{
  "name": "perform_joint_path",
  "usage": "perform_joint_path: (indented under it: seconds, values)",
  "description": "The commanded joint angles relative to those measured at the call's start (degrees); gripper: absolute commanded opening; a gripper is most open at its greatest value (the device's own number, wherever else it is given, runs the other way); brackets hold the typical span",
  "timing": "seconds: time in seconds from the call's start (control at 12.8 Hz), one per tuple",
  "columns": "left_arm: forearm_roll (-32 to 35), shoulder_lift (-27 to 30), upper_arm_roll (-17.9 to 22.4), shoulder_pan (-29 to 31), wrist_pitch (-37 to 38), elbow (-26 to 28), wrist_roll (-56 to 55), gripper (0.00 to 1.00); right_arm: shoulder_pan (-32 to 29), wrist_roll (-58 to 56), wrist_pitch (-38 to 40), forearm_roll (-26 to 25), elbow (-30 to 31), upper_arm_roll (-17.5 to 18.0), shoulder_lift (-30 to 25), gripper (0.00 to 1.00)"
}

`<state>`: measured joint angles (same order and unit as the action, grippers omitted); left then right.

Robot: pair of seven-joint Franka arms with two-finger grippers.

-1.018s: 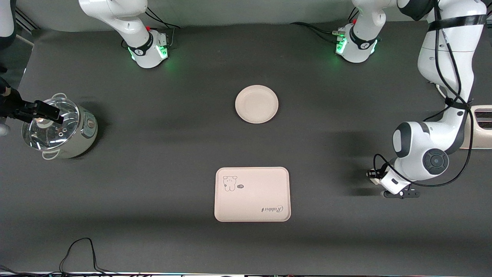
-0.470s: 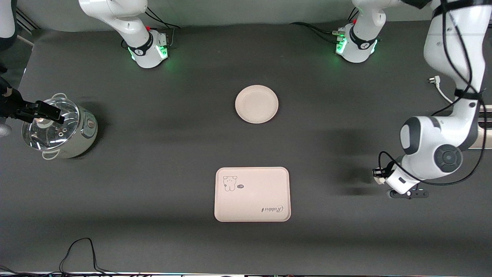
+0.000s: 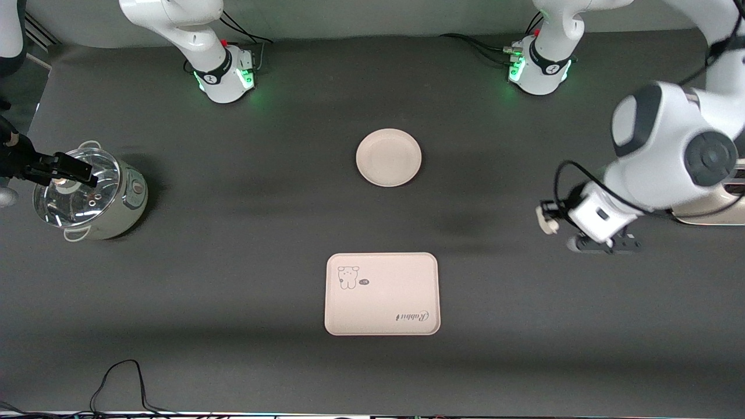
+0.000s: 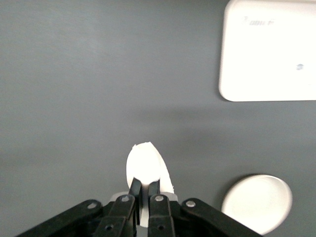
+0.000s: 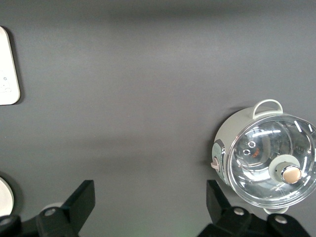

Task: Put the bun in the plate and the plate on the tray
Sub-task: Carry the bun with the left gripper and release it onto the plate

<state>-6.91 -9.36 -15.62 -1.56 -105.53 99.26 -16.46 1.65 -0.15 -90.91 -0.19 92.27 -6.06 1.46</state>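
My left gripper is shut on the small white bun and holds it up in the air over bare table toward the left arm's end. In the left wrist view the bun sits pinched between the fingertips. The round cream plate lies empty at the table's middle and shows in the left wrist view. The rabbit-printed tray lies nearer to the front camera than the plate and also shows in the left wrist view. My right gripper is open and empty, up over the pot.
A glass-lidded cooking pot stands toward the right arm's end and shows in the right wrist view. A beige appliance sits at the left arm's table edge. A black cable lies at the front edge.
My left arm has lifted and carried the bun away from the front camera, a little toward the table's middle. The right arm, plate and tray have not moved.
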Motion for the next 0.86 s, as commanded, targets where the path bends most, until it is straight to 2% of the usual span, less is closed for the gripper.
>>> perform_joint_path:
  seconds: [0.0, 0.24, 0.31, 0.47, 0.63, 0.78]
  values:
    - [-0.38, 2.68, -0.29, -8.52, -0.99, 1.91, -11.36, 0.00, -0.07, -0.02, 0.30, -0.60, 1.15, 0.17, -1.37, 1.00]
    - [7.24, 1.99, -0.29, -21.34, -3.63, 2.61, -26.48, 0.00, -0.07, -0.02, 0.30, -0.60, 1.24, 0.17, -1.37, 1.00]
    - [7.87, 1.37, -0.29, -24.43, -4.68, 3.39, -30.09, 0.00, -0.07, -0.02, 0.30, -0.60, 1.33, 0.17, -1.37, 1.00]
    - [9.01, 1.36, -0.29, -28.49, -10.19, 8.47, -34.94, 0.00, -0.07, -0.02, 0.30, -0.60, 1.42, 0.17, -1.37, 1.00]
    - [10.86, 0.93, -0.29, -32.18, -18.79, 14.27, -43.00, 0.00, -0.07, -0.02, 0.30, -0.60, 1.50, 0.17, -1.37, 1.00]
    - [14.98, -2.48, -0.29, -35.69, -23.39, 17.02, -47.94, 0.00, -0.07, -0.02, 0.30, -0.60, 1.50, 0.17, -1.37, 1.00]
